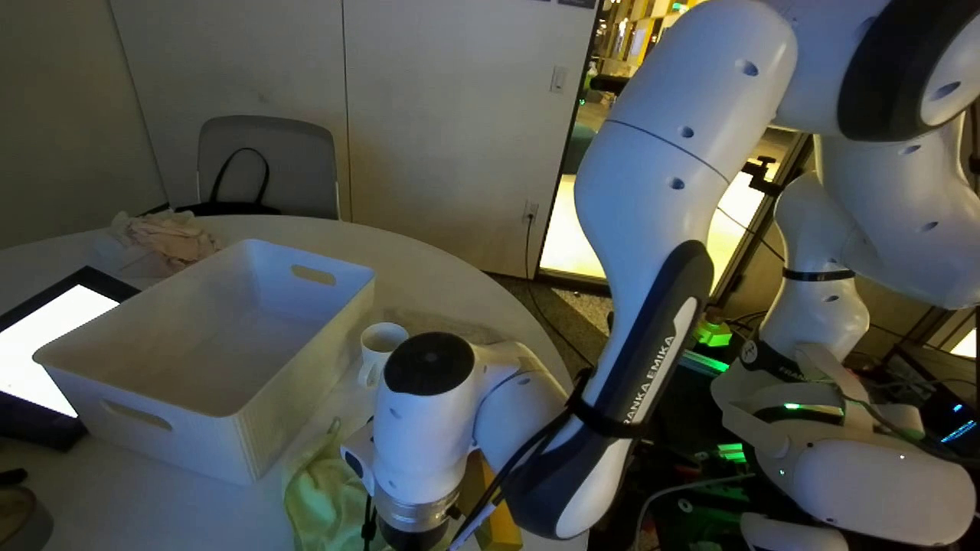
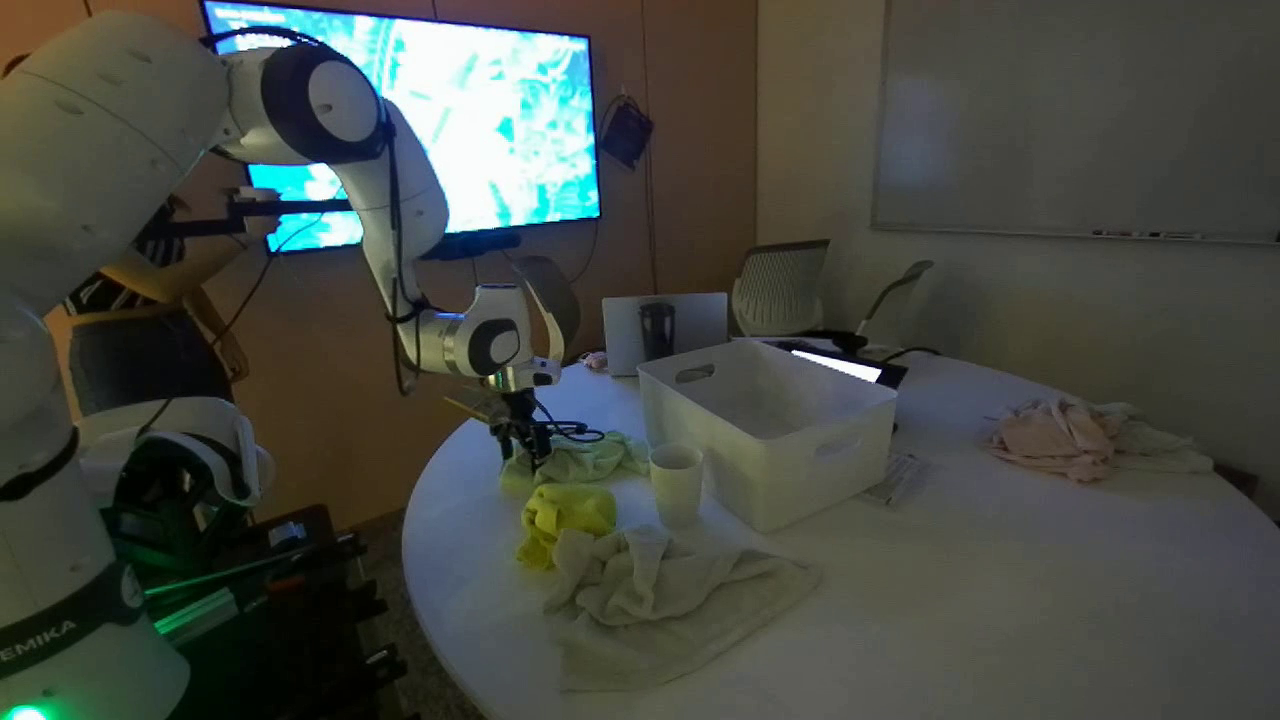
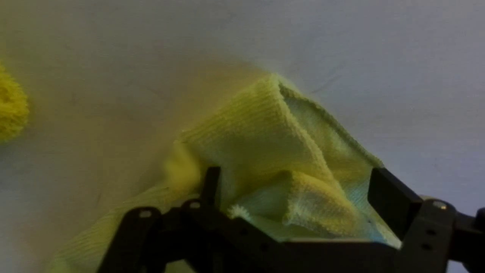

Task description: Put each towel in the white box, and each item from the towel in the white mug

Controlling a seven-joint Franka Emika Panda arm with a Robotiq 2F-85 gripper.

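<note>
Under the jaws, which stand wide, lies one towel [image 3: 261, 151]; it is probably soft and light, so its raised fold [image 3: 322, 201], between them, seems good to pinch.

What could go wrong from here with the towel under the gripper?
The gripper is open over the rumpled pale yellow-green towel; it might pinch only a shallow fold, and the towel could slip out on the lift.

The white mug stands close beside the white box, so a trailing edge could knock it over on the way in.
</note>
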